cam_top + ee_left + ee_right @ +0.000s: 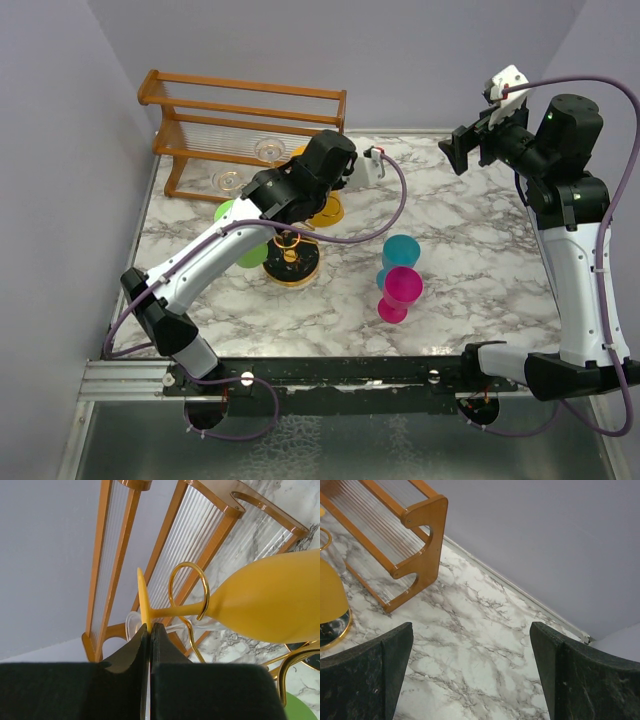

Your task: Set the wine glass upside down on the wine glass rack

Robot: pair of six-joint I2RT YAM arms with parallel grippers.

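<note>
Now your left gripper (150, 628) is pinched tight on the thin foot rim of the yellow wine glass (265, 605).
Its slim stem runs through a gold wire loop of the wine glass rack (292, 268); your right gripper (471, 650) gapes wide over the veined marble table (485, 605).

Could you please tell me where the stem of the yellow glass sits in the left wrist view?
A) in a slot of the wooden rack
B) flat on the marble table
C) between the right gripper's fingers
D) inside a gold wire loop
D: the yellow glass has its stem threaded through the gold wire loop, while the left gripper pinches its foot.
</note>
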